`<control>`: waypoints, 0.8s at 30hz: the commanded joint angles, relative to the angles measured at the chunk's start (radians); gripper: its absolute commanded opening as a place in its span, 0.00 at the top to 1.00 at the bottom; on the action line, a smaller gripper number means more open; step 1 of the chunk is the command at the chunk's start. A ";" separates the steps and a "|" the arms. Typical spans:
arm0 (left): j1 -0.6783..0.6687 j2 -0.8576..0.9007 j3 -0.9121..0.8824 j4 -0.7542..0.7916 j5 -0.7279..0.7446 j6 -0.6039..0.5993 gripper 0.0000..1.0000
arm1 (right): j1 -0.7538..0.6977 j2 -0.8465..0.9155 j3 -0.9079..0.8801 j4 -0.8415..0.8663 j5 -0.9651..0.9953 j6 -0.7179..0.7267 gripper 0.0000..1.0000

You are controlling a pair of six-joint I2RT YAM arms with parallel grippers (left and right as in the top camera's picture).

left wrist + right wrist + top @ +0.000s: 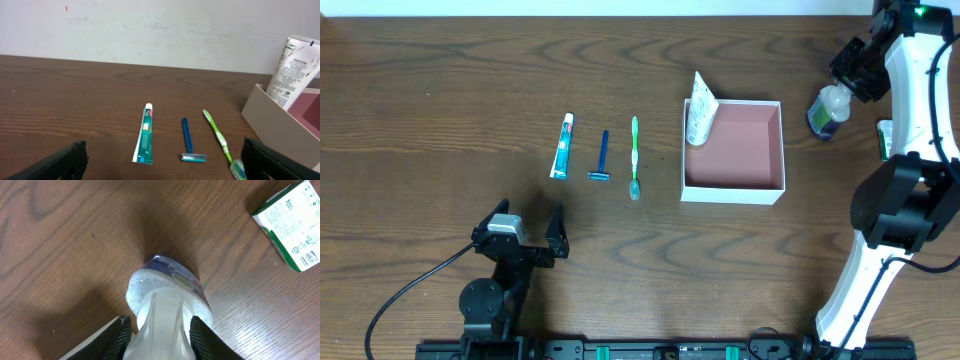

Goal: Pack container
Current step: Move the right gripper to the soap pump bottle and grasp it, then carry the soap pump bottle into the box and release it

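Grasp step: right gripper (160, 330) pinches the pump head of the clear plastic bottle of blue liquid (828, 112). It stands at 2 o'clock from the square white-walled, pink-floored container (732, 196), which sits at the tabletop's (440, 60) 3 o'clock side. The left gripper (528, 212) is wide and idle. Next: lift clear, then carry toward 8 o'clock over the wall.

Square white-walled container (745, 150), pink floor (open top), lying flat.

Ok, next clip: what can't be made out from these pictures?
- Right gripper on the pump bottle: right wrist view shows fingers flanking its top, but contact is unclear; overhead it is too small.
- Green-and-white carton: cut off by the right wrist frame's edge; overhead, the right arm covers most.
- Container inside: cut by the left wrist frame's right edge; seen overhead only.
- Toothpaste tube print: too small in both views.
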 commanded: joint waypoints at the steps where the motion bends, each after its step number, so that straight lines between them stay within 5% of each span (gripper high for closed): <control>1: 0.004 -0.006 -0.021 -0.028 0.014 -0.002 0.02 | 0.002 -0.009 -0.004 -0.011 -0.002 -0.003 0.64; 7: 0.004 -0.006 -0.021 -0.028 0.014 -0.002 0.02 | 0.002 -0.043 0.003 -0.028 -0.004 -0.003 0.83; 11: 0.004 -0.006 -0.021 -0.028 0.014 -0.002 0.02 | 0.002 -0.101 0.003 -0.029 -0.004 -0.004 0.86; 24: 0.004 -0.006 -0.021 -0.028 0.014 -0.002 0.02 | 0.017 -0.411 0.003 -0.078 -0.105 -0.078 0.83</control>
